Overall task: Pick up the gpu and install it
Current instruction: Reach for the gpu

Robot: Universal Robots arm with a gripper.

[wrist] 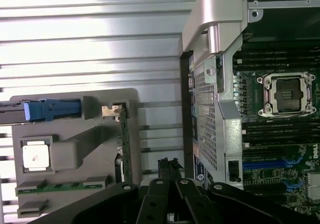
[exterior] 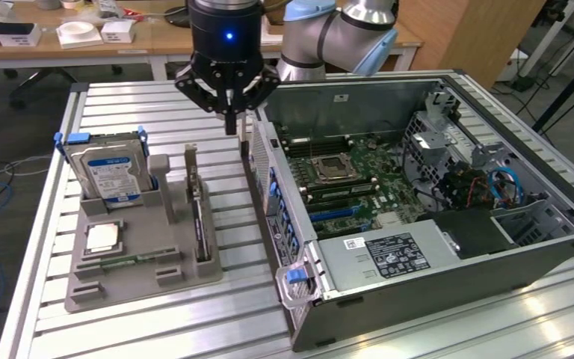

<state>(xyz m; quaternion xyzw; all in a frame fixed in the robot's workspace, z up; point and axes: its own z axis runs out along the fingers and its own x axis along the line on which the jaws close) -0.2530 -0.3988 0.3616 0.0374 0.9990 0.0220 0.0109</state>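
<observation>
The gpu [exterior: 199, 213] stands on edge in a slot of the grey holder tray [exterior: 128, 280], its silver bracket end toward the back. In the wrist view the gpu [wrist: 125, 144] shows as a thin green edge. My gripper [exterior: 230, 123] hangs above the table between the tray and the open computer case [exterior: 297, 247], higher than the gpu and behind it. Its fingers are shut with nothing between them. In the wrist view the gripper [wrist: 169, 170] points down beside the case's rear wall [wrist: 210, 108], a little off the gpu.
A hard drive with a blue-white label [exterior: 107, 168] stands at the tray's back, with a processor chip [exterior: 102, 238] and a memory stick [exterior: 117, 262] in front of it. The case lies open, showing the motherboard [exterior: 352, 179] and its blue slots [exterior: 342, 213]. Desks stand behind.
</observation>
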